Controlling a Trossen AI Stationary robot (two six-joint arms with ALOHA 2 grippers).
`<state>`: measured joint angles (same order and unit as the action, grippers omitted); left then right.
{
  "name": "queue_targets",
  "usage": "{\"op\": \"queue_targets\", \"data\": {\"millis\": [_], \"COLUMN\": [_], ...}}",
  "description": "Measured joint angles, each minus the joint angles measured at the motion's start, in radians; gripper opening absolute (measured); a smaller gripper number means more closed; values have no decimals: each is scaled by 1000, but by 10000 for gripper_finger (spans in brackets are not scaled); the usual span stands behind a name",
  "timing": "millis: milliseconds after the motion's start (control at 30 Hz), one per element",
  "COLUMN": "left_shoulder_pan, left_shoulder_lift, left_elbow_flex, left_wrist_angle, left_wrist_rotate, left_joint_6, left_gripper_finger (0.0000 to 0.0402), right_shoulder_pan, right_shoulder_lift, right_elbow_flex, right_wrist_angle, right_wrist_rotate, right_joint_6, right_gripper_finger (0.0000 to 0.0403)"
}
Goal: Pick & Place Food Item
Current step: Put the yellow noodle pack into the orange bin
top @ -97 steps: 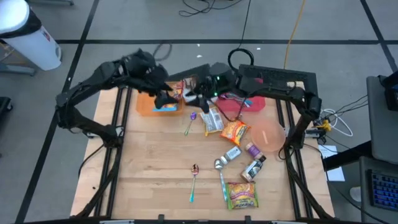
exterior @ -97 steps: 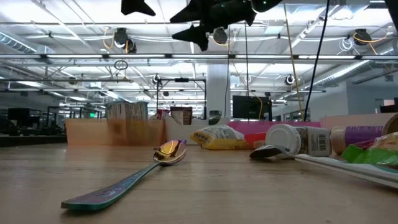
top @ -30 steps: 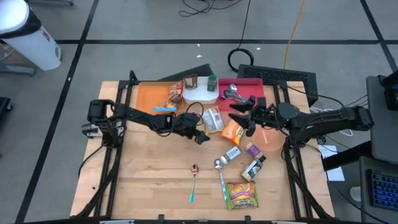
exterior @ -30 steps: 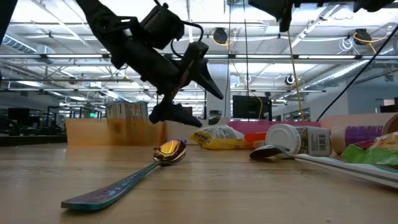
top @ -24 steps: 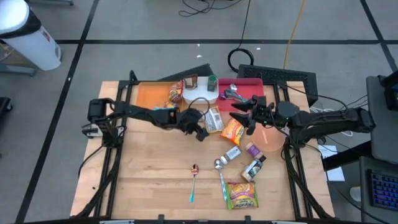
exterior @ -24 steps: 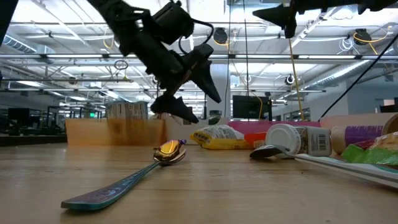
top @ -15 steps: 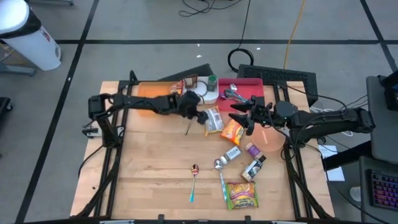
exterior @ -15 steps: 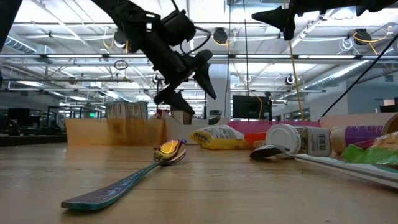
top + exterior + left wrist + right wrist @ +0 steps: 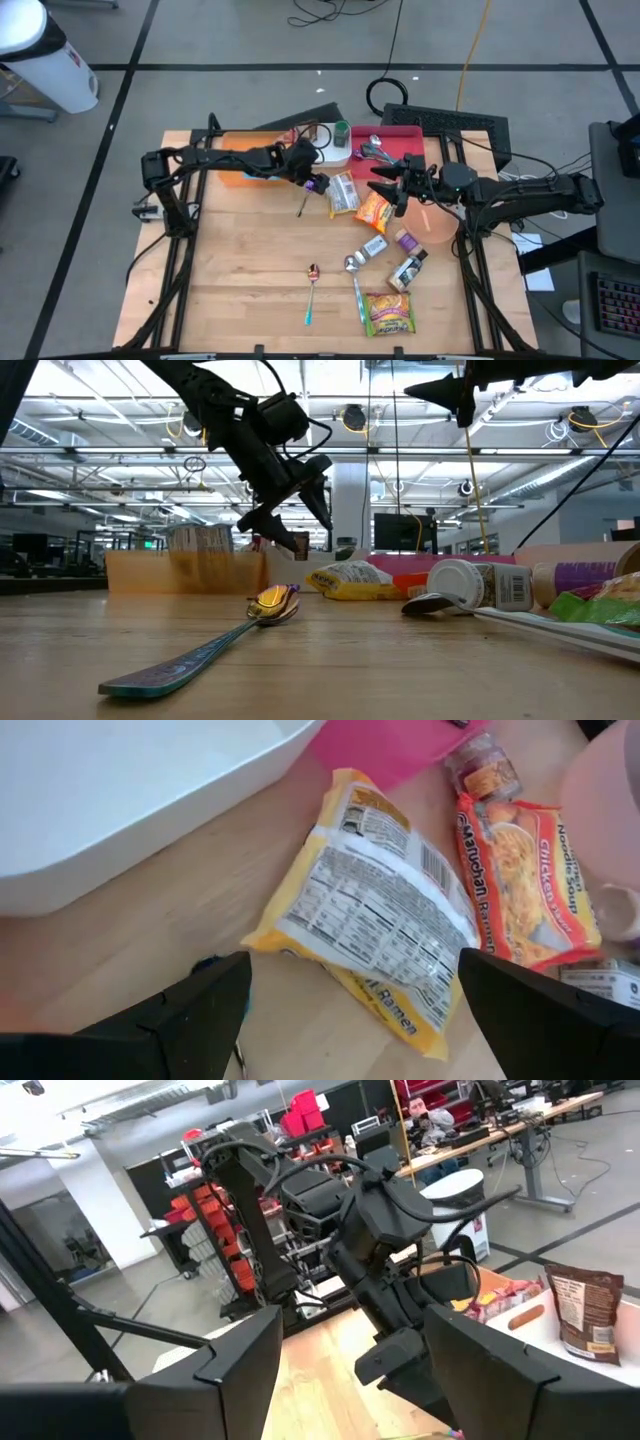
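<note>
The left tool (image 9: pixel 317 184), fingers spread wide and holding nothing, hangs above the wooden bench (image 9: pixel 240 270) at its far side, just short of the white tray (image 9: pixel 325 155) and the orange tray (image 9: pixel 228 150). Directly ahead of it in the left wrist view lies a yellow ramen packet (image 9: pixel 375 925), label side down, with an orange chicken noodle soup packet (image 9: pixel 525 880) just beside it and the pink tray (image 9: pixel 390 745) beyond. The right tool (image 9: pixel 385 185) hovers above the orange packet, its fingers partly apart and apparently empty, though the overhead angle leaves that unclear. Nearer the front edge rest a spoon (image 9: pixel 205 645), a small white-capped bottle (image 9: pixel 480 585) and a green noodle packet (image 9: pixel 389 314).
</note>
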<state>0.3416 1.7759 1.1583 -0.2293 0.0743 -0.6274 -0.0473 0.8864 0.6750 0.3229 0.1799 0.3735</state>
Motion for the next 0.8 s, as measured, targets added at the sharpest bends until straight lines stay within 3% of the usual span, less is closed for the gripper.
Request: {"op": "queue_targets", "data": {"millis": [267,600,800], "left_shoulder_pan": [-18,-46,-47], "left_shoulder_lift": [76,84,133], "left_elbow_flex": [2,1,2], "left_wrist_angle": [52,74,142], "left_wrist_rotate": [34,-91,-23], "left_joint_6": [-14,2,-17], "left_gripper_finger": [365,365,365], "right_shoulder_pan": [-19,-19,-19], "right_shoulder_lift": [0,0,0], "right_elbow_flex": [0,0,0], "right_wrist_angle": [-3,-15,-22], "right_wrist_rotate": [0,1,1], "right_joint_6": [7,7,7], "right_gripper_finger": [238,238,238]}}
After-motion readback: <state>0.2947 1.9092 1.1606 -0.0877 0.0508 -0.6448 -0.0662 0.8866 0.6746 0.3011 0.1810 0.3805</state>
